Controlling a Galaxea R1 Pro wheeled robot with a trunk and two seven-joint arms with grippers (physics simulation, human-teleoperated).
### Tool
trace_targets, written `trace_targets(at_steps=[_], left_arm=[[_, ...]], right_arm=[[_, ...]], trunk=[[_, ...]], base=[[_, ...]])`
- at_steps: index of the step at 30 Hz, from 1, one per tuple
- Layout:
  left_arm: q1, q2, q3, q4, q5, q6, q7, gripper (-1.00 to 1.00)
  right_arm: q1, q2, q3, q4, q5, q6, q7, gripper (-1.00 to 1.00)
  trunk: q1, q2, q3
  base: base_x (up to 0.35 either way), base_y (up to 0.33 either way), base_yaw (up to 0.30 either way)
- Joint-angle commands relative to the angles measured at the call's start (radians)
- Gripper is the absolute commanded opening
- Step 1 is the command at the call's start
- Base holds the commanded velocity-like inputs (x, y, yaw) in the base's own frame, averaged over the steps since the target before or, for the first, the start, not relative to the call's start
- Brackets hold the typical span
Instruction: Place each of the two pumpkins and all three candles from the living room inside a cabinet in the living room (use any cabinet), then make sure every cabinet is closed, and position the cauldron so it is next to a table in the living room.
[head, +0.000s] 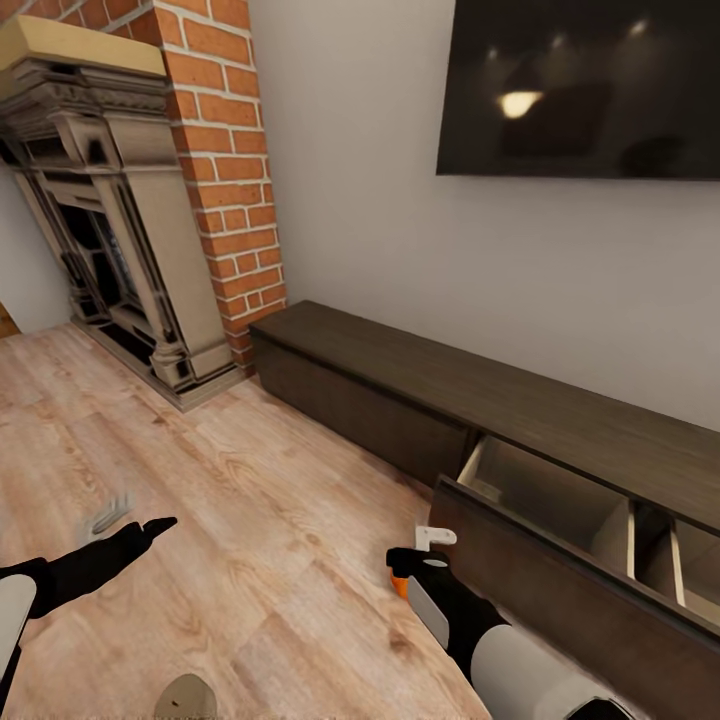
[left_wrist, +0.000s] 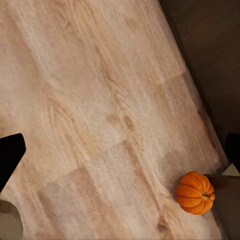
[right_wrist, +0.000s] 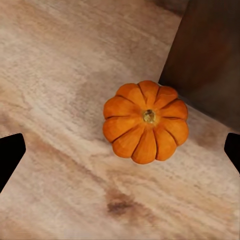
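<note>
One bright-orange ribbed pumpkin (right_wrist: 146, 121) sits on the wood floor, right by the corner of the pulled-out drawer (head: 560, 560) of the long dark-brown cabinet (head: 400, 380). My right gripper (right_wrist: 120, 155) hovers over the pumpkin, open, with a finger on either side and clear of it. In the head view only an orange sliver of the pumpkin (head: 400, 586) peeks out under the right gripper (head: 410, 563). The left gripper (head: 150, 527) hangs open over bare floor further left, and its camera catches the pumpkin (left_wrist: 195, 192) off to one side.
The open drawer shows light tan divided compartments (head: 600, 520). A carved stone fireplace (head: 120, 220) and brick column (head: 225, 170) stand at the left, and a dark TV (head: 580, 85) hangs on the wall. A tan rounded shape (head: 185, 697) lies at the bottom edge; I cannot tell what it is.
</note>
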Motion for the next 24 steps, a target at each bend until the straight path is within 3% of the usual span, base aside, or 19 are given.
trace_targets(at_steps=[1,5,6,10,14,24], left_arm=[[0.000,0.000,0.001,-0.001,0.011,0.004,0.009,1.00],[0.000,0.000,0.001,-0.002,0.011,0.004,0.010,1.00],[0.000,0.000,0.002,-0.007,0.011,0.005,0.011,1.00],[-0.001,-0.001,0.001,-0.008,0.010,0.006,0.011,1.00],[-0.001,-0.001,0.001,-0.009,0.009,0.006,0.011,1.00],[0.000,-0.002,0.001,-0.009,0.009,0.006,0.011,1.00]], right_arm=[[-0.001,0.000,0.001,-0.001,-0.002,0.005,-0.007,1.00],[-0.004,0.000,-0.009,0.001,-0.003,0.010,-0.010,1.00],[-0.042,0.000,-0.015,0.034,-0.004,0.072,-0.013,1.00],[-0.103,0.000,-0.031,0.089,-0.009,0.124,-0.014,1.00],[-0.118,0.000,-0.059,0.104,-0.022,0.130,-0.014,1.00],[-0.122,0.000,-0.065,0.107,-0.027,0.122,-0.009,1.00]], trunk=[[0.000,-0.001,-0.005],[0.002,-0.002,-0.020],[0.002,-0.002,-0.024],[0.004,-0.003,-0.040],[0.006,-0.004,-0.055],[0.011,-0.006,-0.094]], base=[[0.000,0.000,0.000],[0.000,0.000,0.000],[0.000,0.000,0.000],[0.000,0.000,0.000],[0.000,0.000,0.000],[0.000,0.000,0.000]])
